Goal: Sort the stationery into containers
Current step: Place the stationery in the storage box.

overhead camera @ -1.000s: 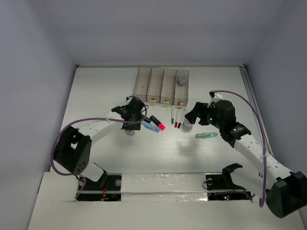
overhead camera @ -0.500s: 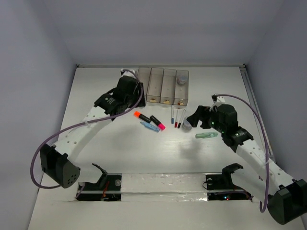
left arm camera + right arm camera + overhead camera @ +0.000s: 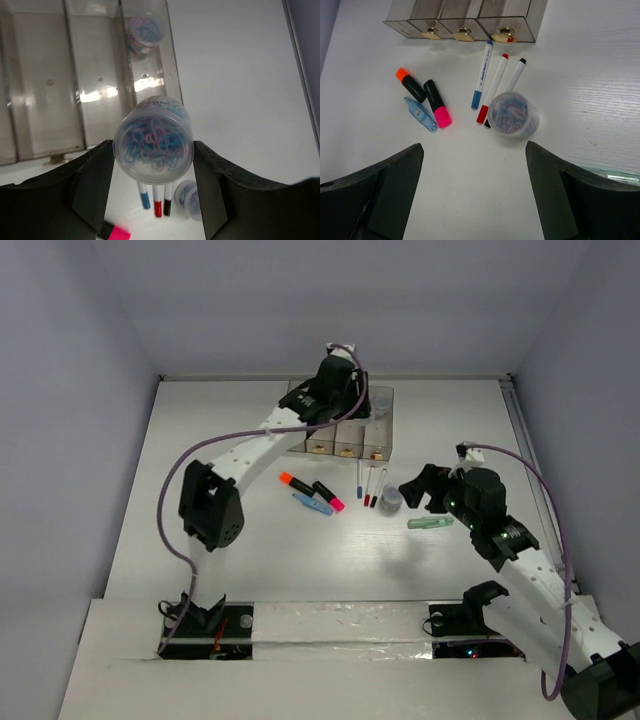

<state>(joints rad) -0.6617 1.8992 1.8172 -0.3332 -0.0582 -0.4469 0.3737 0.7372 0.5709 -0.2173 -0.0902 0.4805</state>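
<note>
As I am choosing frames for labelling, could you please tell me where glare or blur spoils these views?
Left wrist view: bright glare patches on the bins; the gripped pot is sharp, the pens below it blurred. Right wrist view: evenly lit and sharp, the standing pot crisp. Top external view: no glare, only a faint soft shadow on the table.

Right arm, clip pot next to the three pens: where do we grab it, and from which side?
Take the clip pot by its round side wall, coming straight down: it stands upright, lid up. The right gripper is open above it. The pens end against its left side in the wrist view, so probably turn the wrist until both fingers land on free wall.
</note>
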